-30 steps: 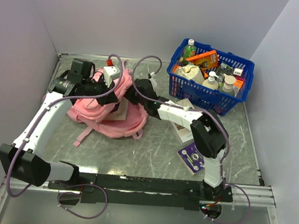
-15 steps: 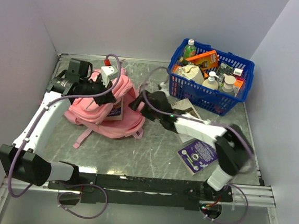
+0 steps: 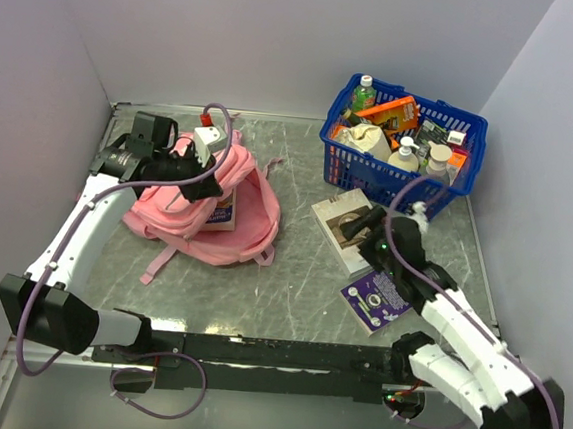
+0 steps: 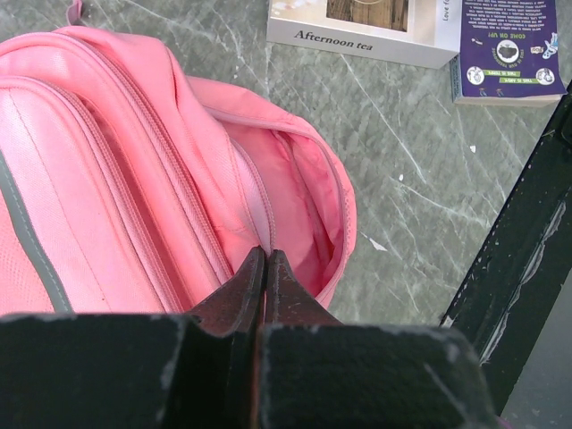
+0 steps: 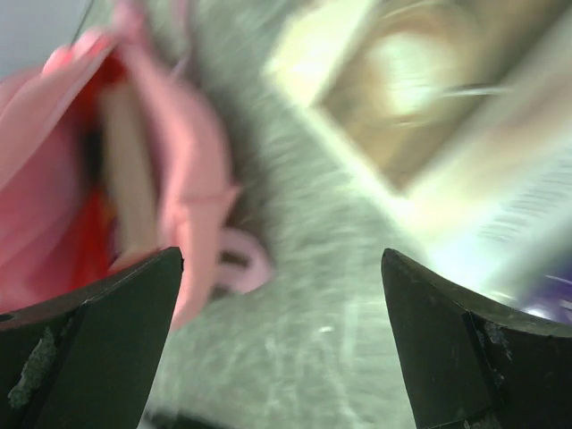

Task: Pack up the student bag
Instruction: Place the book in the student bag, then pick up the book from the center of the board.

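The pink student bag [image 3: 241, 221] lies at the left of the table with its mouth facing right. My left gripper [image 3: 207, 180] is shut on the upper edge of that mouth and holds it up. From the left wrist, the closed fingertips [image 4: 265, 257] pinch pink fabric beside the open pocket [image 4: 299, 201]. A book [image 3: 222, 212] lies inside the bag's mouth. My right gripper [image 3: 364, 224] stands open and empty over the white "Afternoon tea" book [image 3: 338, 227]. The right wrist view is blurred: wide jaws [image 5: 281, 259], the bag [image 5: 63, 170] at left, the white book [image 5: 429, 89] at upper right.
A purple book [image 3: 371, 302] lies near the right arm's base, also seen from the left wrist [image 4: 508, 45]. A blue basket [image 3: 371, 172] with bottles and packets stands at the back right. Walls close in the left, back and right sides.
My right arm has drawn back from the bag's mouth to the right and its gripper has opened, leaving a book in the bag. The left gripper keeps its hold.
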You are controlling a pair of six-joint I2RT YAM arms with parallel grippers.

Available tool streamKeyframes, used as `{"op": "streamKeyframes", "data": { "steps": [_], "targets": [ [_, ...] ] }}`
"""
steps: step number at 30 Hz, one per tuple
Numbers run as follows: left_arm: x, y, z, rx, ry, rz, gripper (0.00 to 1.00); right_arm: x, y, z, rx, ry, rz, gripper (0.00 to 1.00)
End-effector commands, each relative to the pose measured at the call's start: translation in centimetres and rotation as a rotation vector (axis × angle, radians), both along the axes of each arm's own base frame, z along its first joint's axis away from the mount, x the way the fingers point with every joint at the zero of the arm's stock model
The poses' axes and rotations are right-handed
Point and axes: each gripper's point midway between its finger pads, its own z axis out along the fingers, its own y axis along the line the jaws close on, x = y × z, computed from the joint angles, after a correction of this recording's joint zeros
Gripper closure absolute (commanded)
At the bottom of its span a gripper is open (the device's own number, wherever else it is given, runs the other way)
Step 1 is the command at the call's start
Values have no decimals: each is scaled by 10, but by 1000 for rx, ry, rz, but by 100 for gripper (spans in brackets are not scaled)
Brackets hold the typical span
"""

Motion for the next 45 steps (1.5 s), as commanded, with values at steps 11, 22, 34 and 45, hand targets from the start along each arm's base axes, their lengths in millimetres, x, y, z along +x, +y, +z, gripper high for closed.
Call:
{"op": "streamKeyframes", "data": {
  "steps": [11,22,34,45],
  "targets": [
    [1,-11,36,-71,-117,-59,99,-10,-140,-44,-218,107,-440,8],
    [0,-12,32,-72,-92,-58,99,21,-153,-64,-121,36,-512,15],
    [1,-10,29,-62,-79,-48,99,47,-143,-89,-34,67,-514,34],
    [3,-10,25,-59,-60,-42,99,45,-155,-103,-57,79,-545,51]
  ]
}}
